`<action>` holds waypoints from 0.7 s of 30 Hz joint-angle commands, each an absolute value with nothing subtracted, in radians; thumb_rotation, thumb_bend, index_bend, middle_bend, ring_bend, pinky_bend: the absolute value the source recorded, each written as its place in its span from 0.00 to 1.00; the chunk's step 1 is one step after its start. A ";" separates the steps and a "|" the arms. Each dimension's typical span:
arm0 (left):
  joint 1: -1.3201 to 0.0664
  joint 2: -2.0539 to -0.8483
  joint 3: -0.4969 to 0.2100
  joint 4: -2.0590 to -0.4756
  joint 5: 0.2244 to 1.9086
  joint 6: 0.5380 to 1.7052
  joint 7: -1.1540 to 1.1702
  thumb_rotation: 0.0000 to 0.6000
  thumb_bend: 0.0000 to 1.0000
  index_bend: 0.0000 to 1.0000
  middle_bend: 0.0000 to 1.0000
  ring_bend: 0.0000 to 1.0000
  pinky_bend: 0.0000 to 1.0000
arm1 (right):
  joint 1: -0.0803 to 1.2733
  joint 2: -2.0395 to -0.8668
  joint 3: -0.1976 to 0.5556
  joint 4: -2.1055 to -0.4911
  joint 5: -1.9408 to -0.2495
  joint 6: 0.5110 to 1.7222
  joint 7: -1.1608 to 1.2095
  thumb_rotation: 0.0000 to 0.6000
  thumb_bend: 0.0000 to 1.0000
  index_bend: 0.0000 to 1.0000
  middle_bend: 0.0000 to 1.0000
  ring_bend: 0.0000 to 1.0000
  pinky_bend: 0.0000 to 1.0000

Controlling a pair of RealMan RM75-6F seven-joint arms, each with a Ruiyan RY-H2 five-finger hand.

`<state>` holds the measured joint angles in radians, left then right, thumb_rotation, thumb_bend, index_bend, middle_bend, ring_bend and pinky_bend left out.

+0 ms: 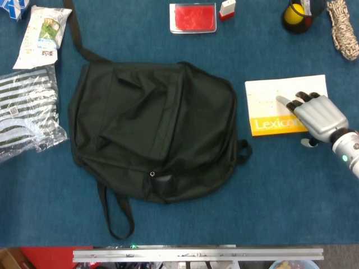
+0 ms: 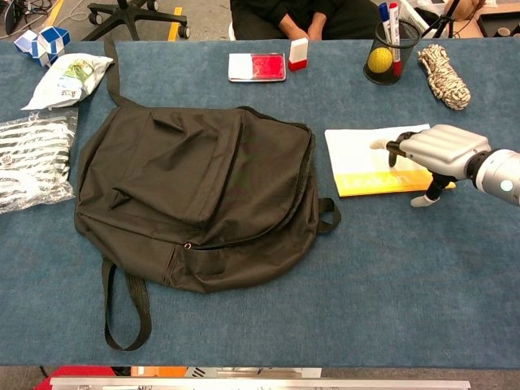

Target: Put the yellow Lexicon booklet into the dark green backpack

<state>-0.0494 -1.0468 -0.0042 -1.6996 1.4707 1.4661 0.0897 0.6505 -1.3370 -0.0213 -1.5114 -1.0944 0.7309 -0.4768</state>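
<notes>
The dark green backpack (image 1: pixel 151 129) lies flat and closed in the middle of the blue table, also seen in the chest view (image 2: pixel 195 187). To its right lies the yellow and white Lexicon booklet (image 1: pixel 269 101), flat on the table (image 2: pixel 361 158). My right hand (image 1: pixel 317 115) covers the booklet's right part, its fingers spread on the cover (image 2: pixel 435 150). The thumb (image 2: pixel 422 199) hangs just off the booklet's near edge. No view shows my left hand.
A red tray (image 1: pixel 193 17) and a small red-white block (image 1: pixel 226 9) sit at the back. A pen cup with a yellow ball (image 1: pixel 295 15) and a rope bundle (image 1: pixel 343 28) stand back right. A striped packet (image 1: pixel 25 109) and a snack bag (image 1: pixel 44 33) lie left.
</notes>
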 commanded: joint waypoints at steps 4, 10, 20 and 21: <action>-0.049 -1.047 -0.005 -1.696 1.471 1.466 0.087 1.00 0.24 0.11 0.09 0.11 0.07 | 0.665 -1.342 -0.023 -1.505 -1.064 0.725 -0.485 1.00 0.21 0.09 0.26 0.14 0.22; -0.049 -1.047 -0.005 -1.695 1.472 1.465 0.086 1.00 0.24 0.11 0.09 0.11 0.07 | 0.668 -1.350 -0.033 -1.492 -1.061 0.745 -0.497 1.00 0.22 0.09 0.26 0.14 0.22; -0.050 -1.046 -0.005 -1.693 1.472 1.462 0.081 1.00 0.24 0.11 0.09 0.11 0.07 | 0.644 -1.369 -0.057 -1.490 -1.110 0.823 -0.527 1.00 0.22 0.09 0.27 0.15 0.23; -0.050 -1.046 -0.005 -1.693 1.472 1.462 0.080 1.00 0.24 0.11 0.09 0.11 0.07 | 0.641 -1.371 -0.060 -1.489 -1.118 0.833 -0.531 1.00 0.22 0.09 0.27 0.15 0.23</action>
